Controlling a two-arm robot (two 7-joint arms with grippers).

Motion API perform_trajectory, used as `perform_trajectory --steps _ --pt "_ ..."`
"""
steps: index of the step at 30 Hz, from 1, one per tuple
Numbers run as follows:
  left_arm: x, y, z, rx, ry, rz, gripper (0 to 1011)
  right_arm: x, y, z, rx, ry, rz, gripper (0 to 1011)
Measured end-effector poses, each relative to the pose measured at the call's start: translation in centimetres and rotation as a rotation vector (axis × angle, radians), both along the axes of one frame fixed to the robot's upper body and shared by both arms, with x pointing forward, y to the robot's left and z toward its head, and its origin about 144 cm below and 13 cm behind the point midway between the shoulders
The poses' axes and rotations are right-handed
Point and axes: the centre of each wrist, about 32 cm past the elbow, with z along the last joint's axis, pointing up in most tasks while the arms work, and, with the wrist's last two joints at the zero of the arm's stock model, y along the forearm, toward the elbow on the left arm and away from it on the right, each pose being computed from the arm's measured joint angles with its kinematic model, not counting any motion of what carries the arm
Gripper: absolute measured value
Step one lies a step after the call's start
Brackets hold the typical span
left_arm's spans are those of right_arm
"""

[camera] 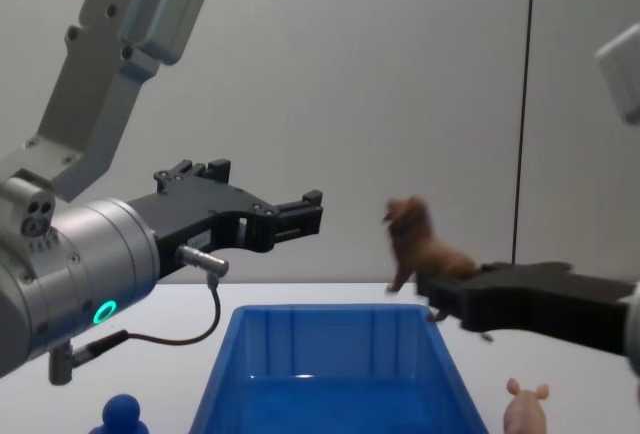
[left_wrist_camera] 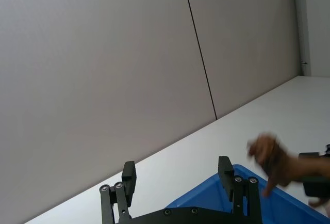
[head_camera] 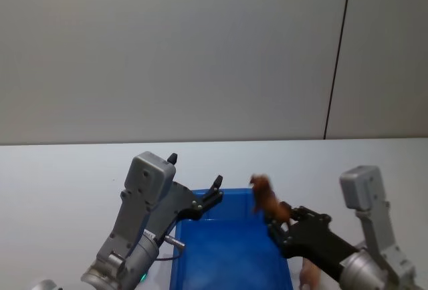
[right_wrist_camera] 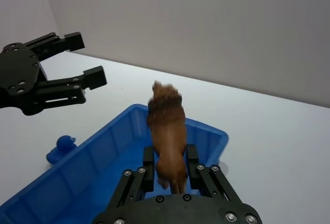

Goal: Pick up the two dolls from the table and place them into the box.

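- The right gripper has its fingers clamped on the hind end of the lion, holding it in the air with the head pointing away from the robot
- From the head view the lion hangs over the far right corner of the box; from the chest view it is well above the rim, so I judge it lifted and carried but not yet dropped in
- The box looks empty inside as far as I can see, so neither doll counts as placed
- The pig stands on the table just beside the box's right wall, below the right arm, untouched
- The left gripper hovers above the far left part of the box with its fingers wide apart and nothing between them; in its own wrist view the gap between the fingers is bare
- A blue toy duck sits on the table by the box's left side; it is no part of the job
- By my reckoning the task is under halfway: the lion needs lowering and letting go over the box, then the pig has to be grasped, lifted and placed in as well
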Motion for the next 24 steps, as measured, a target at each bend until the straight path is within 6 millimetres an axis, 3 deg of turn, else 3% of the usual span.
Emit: perform_trajectory --steps 3,16,21,24 --pt "0.0 0.0 0.0 0.0 0.0 0.0 1003 1.1 0.6 -0.1 0.004 0.019 0.04 392" --pt "0.0 0.0 0.0 0.0 0.0 0.0 1003 2.8 1.7 -0.3 0.003 0.059 0.076 846" --pt "0.0 0.0 0.0 0.0 0.0 0.0 1003 2.9 1.6 -0.2 -0.001 0.06 0.056 974" --pt "0.0 0.0 0.0 0.0 0.0 0.0 1003 2.7 1.5 0.0 -0.005 0.057 0.037 1001"
